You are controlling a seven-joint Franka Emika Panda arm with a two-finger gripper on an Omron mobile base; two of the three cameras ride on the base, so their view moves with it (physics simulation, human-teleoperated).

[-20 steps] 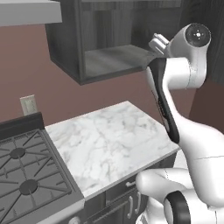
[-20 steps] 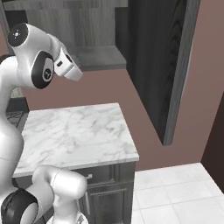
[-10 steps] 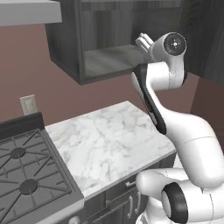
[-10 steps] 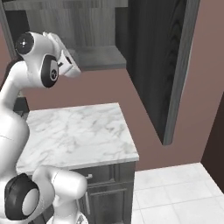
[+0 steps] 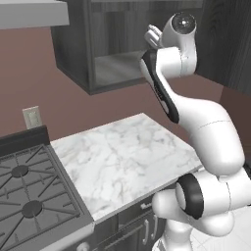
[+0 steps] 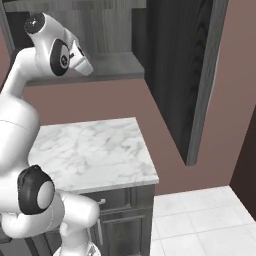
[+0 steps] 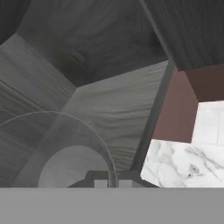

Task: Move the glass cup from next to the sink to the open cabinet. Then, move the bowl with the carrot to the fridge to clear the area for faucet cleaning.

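Observation:
The glass cup (image 7: 65, 144) is a translucent tumbler at the lower left of the hand view, seen from above with its rim curving between my finger tips. My gripper (image 7: 113, 178) is shut on that rim. The arm is raised high, and the gripper (image 5: 153, 35) sits at the front of the open cabinet (image 5: 115, 68), just above its grey shelf. From the right side the gripper (image 6: 86, 67) is level with the cabinet's shelf (image 6: 112, 65). The sink, bowl, carrot, fridge and faucet are out of view.
A white marble counter (image 5: 122, 152) lies below the cabinet, with a gas stove (image 5: 29, 196) to its left and a wall outlet (image 5: 32, 117) behind. The cabinet's dark open door (image 6: 185, 75) juts out at the right. Tiled floor (image 6: 200, 220) lies beyond the counter's end.
The arm has swung left and up, carrying the gripper and the cup from beside the cabinet to its open front. The gripper has stayed shut.

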